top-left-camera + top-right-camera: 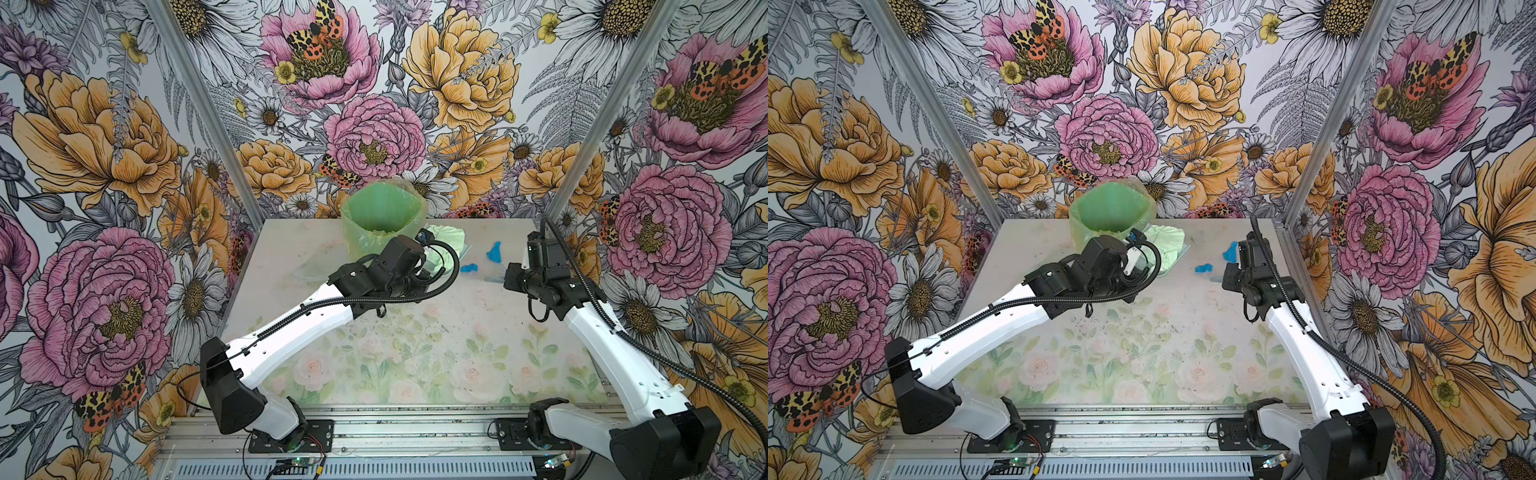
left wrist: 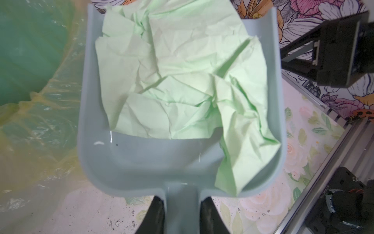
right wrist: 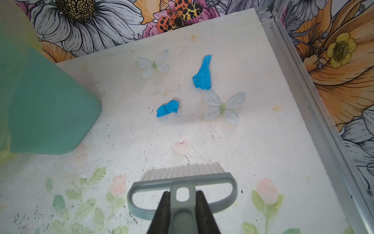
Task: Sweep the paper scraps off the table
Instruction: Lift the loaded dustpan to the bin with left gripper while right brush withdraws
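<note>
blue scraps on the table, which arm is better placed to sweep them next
Right: the right gripper holds the brush facing both blue scraps, while the left gripper holds the dustpan with green paper.

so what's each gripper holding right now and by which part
The left gripper clamps the dustpan by its handle, just behind the pan; the right gripper clamps the brush by its handle, just behind the head.

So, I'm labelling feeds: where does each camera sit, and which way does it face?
Both top views: high in front, looking down at the table, left arm and right arm.
Left wrist: behind the left gripper, facing the dustpan with green paper.
Right wrist: behind the right gripper, facing the brush and blue scraps.
Shared: green bin.
</note>
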`<state>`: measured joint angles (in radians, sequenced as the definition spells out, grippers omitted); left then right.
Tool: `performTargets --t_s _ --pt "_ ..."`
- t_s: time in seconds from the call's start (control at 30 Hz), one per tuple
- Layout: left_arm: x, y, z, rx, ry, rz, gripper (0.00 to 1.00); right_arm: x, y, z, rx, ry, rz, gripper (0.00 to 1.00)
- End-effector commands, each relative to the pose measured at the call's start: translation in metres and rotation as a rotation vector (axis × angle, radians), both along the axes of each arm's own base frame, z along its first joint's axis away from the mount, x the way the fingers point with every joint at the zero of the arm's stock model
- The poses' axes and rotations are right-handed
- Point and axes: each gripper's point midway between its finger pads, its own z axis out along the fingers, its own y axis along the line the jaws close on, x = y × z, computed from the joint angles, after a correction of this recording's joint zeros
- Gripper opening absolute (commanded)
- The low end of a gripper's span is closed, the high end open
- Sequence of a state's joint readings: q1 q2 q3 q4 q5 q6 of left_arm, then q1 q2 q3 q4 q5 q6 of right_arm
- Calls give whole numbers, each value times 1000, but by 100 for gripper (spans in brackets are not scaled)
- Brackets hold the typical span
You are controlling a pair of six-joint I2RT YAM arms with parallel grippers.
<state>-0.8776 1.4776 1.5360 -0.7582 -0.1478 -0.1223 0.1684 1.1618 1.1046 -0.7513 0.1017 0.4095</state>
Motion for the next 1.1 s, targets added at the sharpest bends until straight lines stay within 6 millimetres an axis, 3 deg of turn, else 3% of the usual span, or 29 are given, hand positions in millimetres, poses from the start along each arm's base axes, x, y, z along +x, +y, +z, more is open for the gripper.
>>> performTargets --t_s 0.0,0.17,0.33,0.63,1.07 --pt "2 11 30 -65 -16 -18 19 1 -3 -5 -5 6 -13 0" --pt "30 34 56 -164 -6 41 20 0 -1 -7 5 12 -5 0" --pt "61 53 66 -248 38 89 20 -3 2 -9 24 16 1 0" --pt "99 54 61 -375 172 83 19 -6 5 -15 36 31 16 0" --pt "121 53 69 -573 290 39 19 -2 5 -24 30 60 12 0"
